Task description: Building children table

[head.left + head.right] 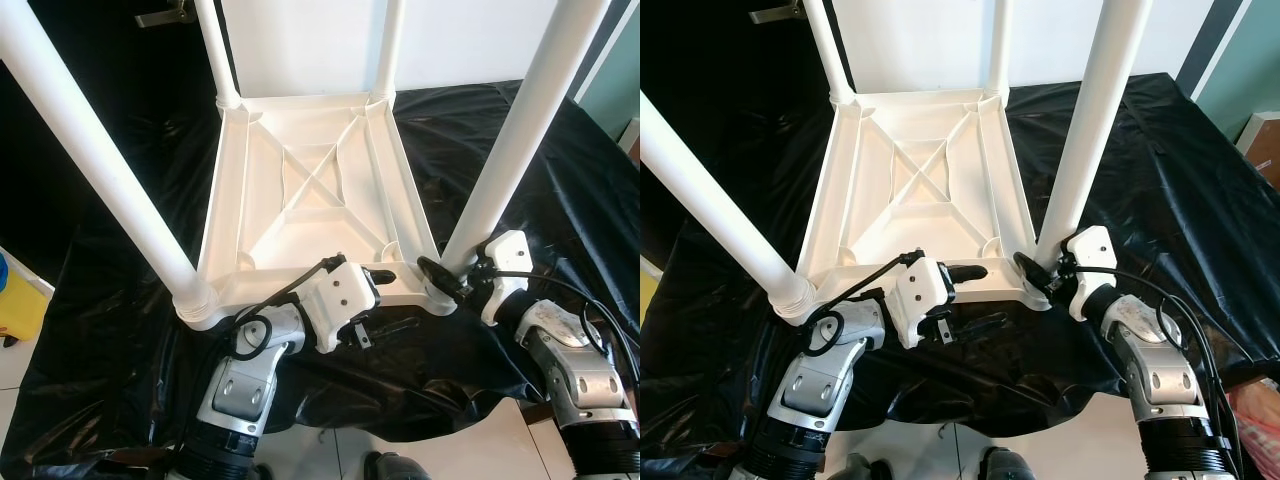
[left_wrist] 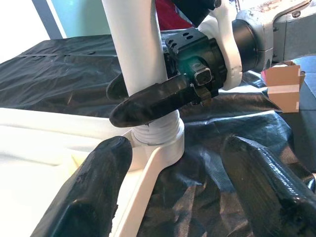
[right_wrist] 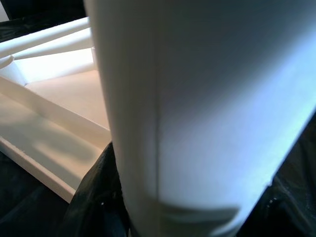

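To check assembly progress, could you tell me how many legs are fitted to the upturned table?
4. Near-left leg and near-right leg, the latter gripped by the right end effector; far-left leg and far-right leg at the back corners.

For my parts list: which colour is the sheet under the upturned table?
The sheet is glossy black, clearest in the right eye view.

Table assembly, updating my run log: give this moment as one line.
right claw shut on near-right leg | left claw open at tabletop rim | four legs in
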You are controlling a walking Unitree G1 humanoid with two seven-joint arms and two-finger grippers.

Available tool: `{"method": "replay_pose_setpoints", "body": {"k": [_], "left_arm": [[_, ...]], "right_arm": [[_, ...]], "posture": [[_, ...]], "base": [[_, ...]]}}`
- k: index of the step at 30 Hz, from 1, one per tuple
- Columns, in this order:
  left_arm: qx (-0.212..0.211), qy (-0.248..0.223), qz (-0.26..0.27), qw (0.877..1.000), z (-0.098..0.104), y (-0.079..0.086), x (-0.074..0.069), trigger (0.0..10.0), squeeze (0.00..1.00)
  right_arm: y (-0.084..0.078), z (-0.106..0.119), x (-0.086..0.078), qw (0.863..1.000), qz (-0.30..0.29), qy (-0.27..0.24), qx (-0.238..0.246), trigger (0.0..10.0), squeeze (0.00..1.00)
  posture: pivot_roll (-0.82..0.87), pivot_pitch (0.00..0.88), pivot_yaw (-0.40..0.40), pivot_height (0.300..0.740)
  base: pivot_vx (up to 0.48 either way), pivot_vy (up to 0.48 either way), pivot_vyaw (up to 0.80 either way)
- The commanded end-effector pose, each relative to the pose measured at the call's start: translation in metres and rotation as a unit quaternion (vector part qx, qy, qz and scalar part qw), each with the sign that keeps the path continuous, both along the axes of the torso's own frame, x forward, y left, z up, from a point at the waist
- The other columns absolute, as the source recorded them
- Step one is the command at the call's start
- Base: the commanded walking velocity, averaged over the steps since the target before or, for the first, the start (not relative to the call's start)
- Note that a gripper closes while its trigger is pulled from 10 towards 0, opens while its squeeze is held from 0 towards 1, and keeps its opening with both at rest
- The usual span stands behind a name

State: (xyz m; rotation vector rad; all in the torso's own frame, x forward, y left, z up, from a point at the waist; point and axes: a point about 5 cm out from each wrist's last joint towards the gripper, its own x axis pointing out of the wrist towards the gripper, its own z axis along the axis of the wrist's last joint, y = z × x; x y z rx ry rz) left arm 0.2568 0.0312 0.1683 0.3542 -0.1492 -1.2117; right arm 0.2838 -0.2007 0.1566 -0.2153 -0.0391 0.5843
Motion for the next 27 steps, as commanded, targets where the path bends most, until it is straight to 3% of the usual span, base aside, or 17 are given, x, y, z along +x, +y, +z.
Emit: {"method": "replay_pose_setpoints", "body": {"k": [1, 2, 3, 10, 17, 23, 27], "left_arm": [[-0.024, -0.015, 0.08, 0.996, 0.002, 0.004, 0.007, 10.0, 0.0], [-0.024, -0.015, 0.08, 0.996, 0.002, 0.004, 0.007, 10.0, 0.0], [-0.023, -0.015, 0.079, 0.996, 0.002, 0.003, 0.006, 10.0, 0.0], [-0.018, -0.016, 0.076, 0.997, 0.0, 0.002, 0.005, 10.0, 0.0], [-0.015, -0.016, 0.076, 0.997, -0.001, 0.002, 0.005, 10.0, 0.0], [-0.016, -0.016, 0.073, 0.997, -0.001, 0.001, 0.006, 10.0, 0.0], [-0.016, -0.016, 0.072, 0.997, -0.001, 0.0, 0.005, 10.0, 0.0]], "right_arm": [[0.004, -0.014, -0.004, 0.999, 0.01, 0.031, -0.001, 4.4, 0.0], [0.004, -0.014, -0.004, 0.999, 0.01, 0.031, -0.001, 4.4, 0.0], [0.005, -0.015, -0.004, 1.0, 0.003, 0.03, 0.004, 10.0, 0.0], [0.009, -0.022, -0.003, 0.998, -0.064, 0.029, -0.007, 10.0, 0.0], [0.022, -0.021, -0.008, 0.992, -0.118, 0.026, 0.028, 10.0, 0.0], [0.031, -0.022, -0.01, 0.977, -0.198, 0.035, 0.069, 10.0, 0.0], [0.036, -0.021, -0.013, 0.959, -0.267, 0.029, 0.089, 10.0, 0.0]], "posture": [[-0.15, 0.116, 0.041, 0.74], [-0.15, 0.116, 0.041, 0.74], [-0.15, 0.115, 0.04, 0.74], [-0.15, 0.112, 0.04, 0.74], [-0.15, 0.109, 0.038, 0.74], [-0.16, 0.107, 0.04, 0.74], [-0.16, 0.11, 0.04, 0.74]], "base": [[0.0, 0.0, 0.0], [0.0, 0.0, 0.0], [0.0, 0.0, 0.0], [0.0, 0.0, 0.0], [0.0, 0.0, 0.0], [0.0, 0.0, 0.0], [0.0, 0.0, 0.0]]}}
